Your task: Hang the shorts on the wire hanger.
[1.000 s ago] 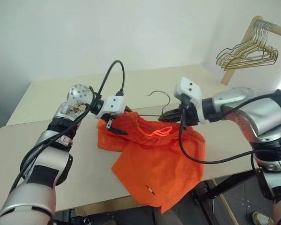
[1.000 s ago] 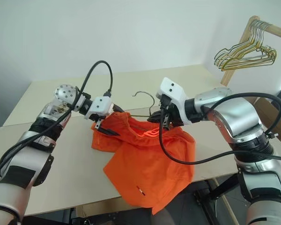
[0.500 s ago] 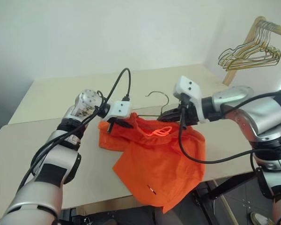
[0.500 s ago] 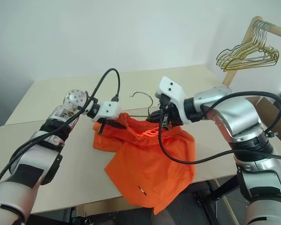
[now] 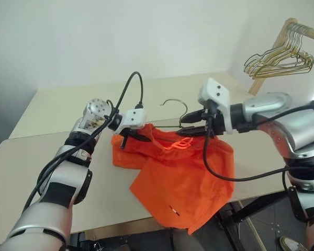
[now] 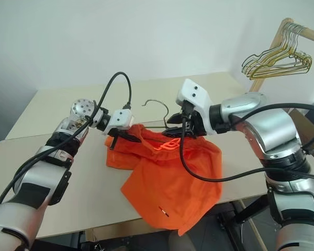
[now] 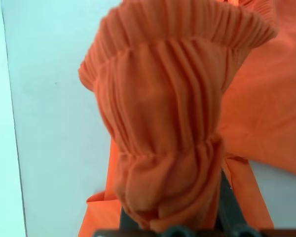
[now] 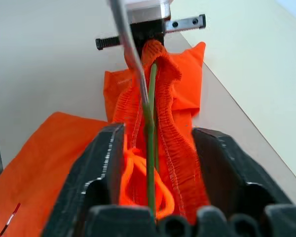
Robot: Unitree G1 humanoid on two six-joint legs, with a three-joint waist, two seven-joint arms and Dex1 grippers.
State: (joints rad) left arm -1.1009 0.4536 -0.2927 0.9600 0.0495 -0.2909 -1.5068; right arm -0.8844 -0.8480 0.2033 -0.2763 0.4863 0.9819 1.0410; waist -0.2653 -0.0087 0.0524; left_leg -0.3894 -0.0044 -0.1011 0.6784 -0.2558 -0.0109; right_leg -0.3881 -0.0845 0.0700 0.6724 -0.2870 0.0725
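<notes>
The bright orange shorts (image 5: 183, 178) lie on the beige table (image 5: 52, 151), one leg drooping over its front edge. My left gripper (image 5: 133, 137) is shut on the left end of the gathered waistband (image 7: 163, 98). The wire hanger (image 5: 174, 102) has its hook standing up behind the shorts. Its thin green wire (image 8: 150, 148) runs along the waistband. My right gripper (image 5: 191, 125) is open at the waistband's middle. The wire, the orange drawstring (image 8: 138, 177) and the bunched cloth lie between its spread fingers (image 8: 106, 158).
A wooden rack (image 5: 279, 37) at the far right carries a bunch of gold and pale wire hangers (image 5: 277, 60). The table's front edge (image 5: 110, 226) runs close below the shorts. Black cables (image 5: 225, 175) loop from both wrists above the cloth.
My left gripper went from open to shut on the waistband's left end. My right gripper was shut at the waistband's middle and has now opened. The shorts have shifted slightly.
</notes>
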